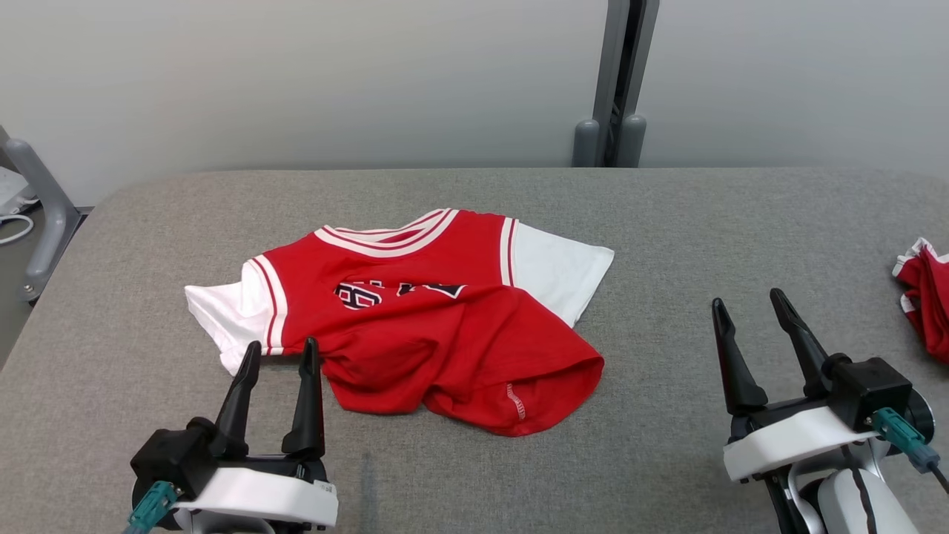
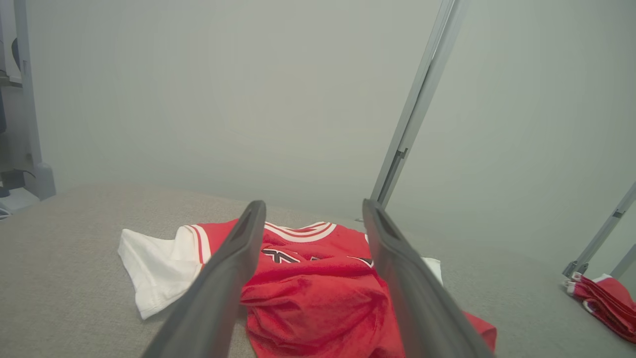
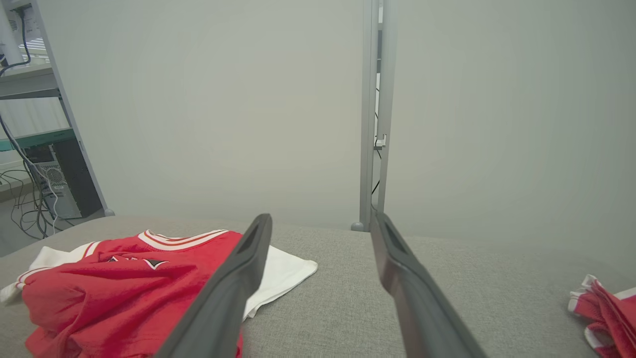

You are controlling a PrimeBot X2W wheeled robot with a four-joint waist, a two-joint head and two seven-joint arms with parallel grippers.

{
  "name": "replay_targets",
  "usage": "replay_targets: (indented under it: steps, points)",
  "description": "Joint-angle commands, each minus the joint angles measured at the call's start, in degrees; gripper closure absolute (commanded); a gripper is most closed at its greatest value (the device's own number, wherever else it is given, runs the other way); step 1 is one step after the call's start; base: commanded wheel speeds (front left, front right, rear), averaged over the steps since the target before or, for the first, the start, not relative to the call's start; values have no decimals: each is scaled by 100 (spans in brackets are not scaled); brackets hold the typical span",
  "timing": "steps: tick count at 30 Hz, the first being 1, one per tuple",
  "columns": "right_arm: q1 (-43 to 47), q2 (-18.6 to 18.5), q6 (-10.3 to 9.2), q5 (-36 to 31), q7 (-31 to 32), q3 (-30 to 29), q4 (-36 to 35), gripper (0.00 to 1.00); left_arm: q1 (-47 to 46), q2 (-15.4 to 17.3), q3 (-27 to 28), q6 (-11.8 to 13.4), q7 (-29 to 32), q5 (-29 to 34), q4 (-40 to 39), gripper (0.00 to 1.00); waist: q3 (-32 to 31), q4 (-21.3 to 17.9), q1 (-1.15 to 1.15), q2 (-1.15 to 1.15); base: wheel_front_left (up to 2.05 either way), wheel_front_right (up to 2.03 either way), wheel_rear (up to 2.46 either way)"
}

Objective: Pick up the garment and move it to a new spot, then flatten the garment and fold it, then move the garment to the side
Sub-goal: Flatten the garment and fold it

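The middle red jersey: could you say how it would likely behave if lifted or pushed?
Probably floppy: the jersey lies rumpled, its lower half bunched. Likely light, being thin cloth. Pushed, it may wrinkle on the textured table, not slide.

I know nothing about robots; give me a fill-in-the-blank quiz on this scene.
The shirt on the grey table has a red body and ____ sleeves.
The left claw and the right claw both stand ____, holding nothing.
A second red bundle lies near the table's ____ edge.
Missing words: white; open; right.
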Motion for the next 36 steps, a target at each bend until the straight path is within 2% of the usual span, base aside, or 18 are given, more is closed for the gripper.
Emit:
replay_targets:
  steps: [1,10,19,24,28,36]
  points:
    - [67,-7,-2,-53,-8,-7,14,0,-27,24,-7,-8,0,78,13,0,-1,7,0,0,0,0,0]
    - [57,9,-2,-1,-9,23,147,0,-25,24,-137,-21,0,69,67,0,75,113,0,0,0,0,0]
    - [-757,-296,-2,307,147,210,751,0,-402,24,-399,12,0,44,33,0,743,416,0,0,0,0,0]
    - [-1470,-447,-2,743,529,258,1367,0,-630,25,-566,40,0,-20,39,0,1135,631,0,0,0,0,0]
    - [-1982,-512,-2,1332,874,349,1993,0,-785,24,-713,55,0,-58,53,0,1335,811,0,0,0,0,0]
    - [-2675,-688,-2,1892,1147,561,2925,0,-971,22,-818,103,0,-116,41,0,1524,1105,0,0,0,0,0]
